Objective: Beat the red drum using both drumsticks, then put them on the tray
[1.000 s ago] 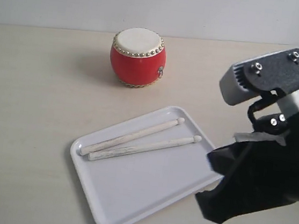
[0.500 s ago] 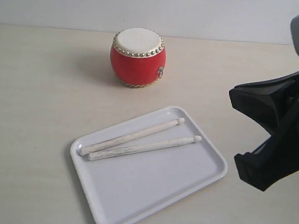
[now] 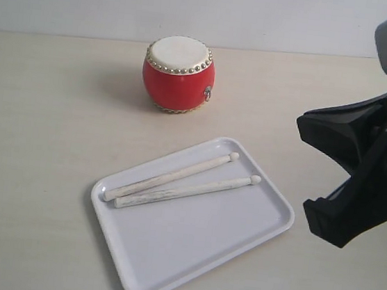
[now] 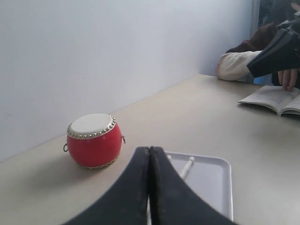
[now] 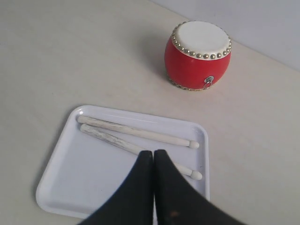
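Observation:
The red drum [image 3: 178,73] stands upright on the table behind the white tray [image 3: 188,249]. Both drumsticks [image 3: 171,177] [image 3: 184,192] lie side by side on the tray, bead tips toward its right end. In the right wrist view my right gripper [image 5: 153,152] is shut and empty, held above the tray [image 5: 84,164] with the sticks [image 5: 136,132] below it and the drum [image 5: 198,55] beyond. My left gripper [image 4: 149,149] is also shut with nothing in it, high over the table, with the drum [image 4: 93,139] and tray [image 4: 213,180] ahead of it.
The right arm's black body [image 3: 365,171] fills the right edge of the exterior view, beside the tray. In the left wrist view an open book [image 4: 276,98] and a person's sleeved arm [image 4: 236,63] lie at the table's far end. A pale wall backs the table.
A second ago the right arm hung lower, overlapping the tray's right corner. It rose and drew back to the right, then held still for the last half second. Sticks and drum have not moved.

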`<state>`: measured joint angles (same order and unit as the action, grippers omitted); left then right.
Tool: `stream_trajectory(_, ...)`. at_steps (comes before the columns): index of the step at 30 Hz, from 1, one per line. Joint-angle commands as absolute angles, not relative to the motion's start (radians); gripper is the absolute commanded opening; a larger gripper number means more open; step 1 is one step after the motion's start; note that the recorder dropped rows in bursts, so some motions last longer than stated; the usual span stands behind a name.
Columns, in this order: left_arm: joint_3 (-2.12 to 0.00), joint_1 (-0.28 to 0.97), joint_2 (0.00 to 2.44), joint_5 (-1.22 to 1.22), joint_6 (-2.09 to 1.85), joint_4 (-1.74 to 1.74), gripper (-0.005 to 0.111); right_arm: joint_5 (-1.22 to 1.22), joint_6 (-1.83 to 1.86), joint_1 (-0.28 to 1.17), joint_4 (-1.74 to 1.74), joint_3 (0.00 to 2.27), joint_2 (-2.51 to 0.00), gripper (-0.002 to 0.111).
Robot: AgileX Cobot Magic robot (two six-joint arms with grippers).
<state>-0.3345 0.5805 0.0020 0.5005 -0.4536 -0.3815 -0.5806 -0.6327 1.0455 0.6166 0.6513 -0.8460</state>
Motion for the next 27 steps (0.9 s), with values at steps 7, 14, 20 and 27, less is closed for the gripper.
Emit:
stream_trajectory(7, -0.330, 0.583, 0.000, 0.490, -0.537, -0.284, 0.000, -0.574, -0.631, 1.046, 0.619, 0.650, -0.841, 0.000)
stream_trajectory(14, -0.298, 0.329, 0.000, 0.395, -0.544, -0.332, 0.000, -0.548, -0.631, 1.046, 0.619, 0.650, -0.841, 0.000)
stream_trajectory(20, -0.045, 0.010, 0.000, -0.012, -0.538, -0.764, 0.000, -0.548, -0.631, 1.046, 0.619, 0.650, -0.841, 0.000)
stream_trajectory(27, 0.000, -0.008, 0.000, 0.012, -0.660, -0.736, 0.000, -0.550, -0.631, 1.046, 0.619, 0.650, -0.841, 0.000)
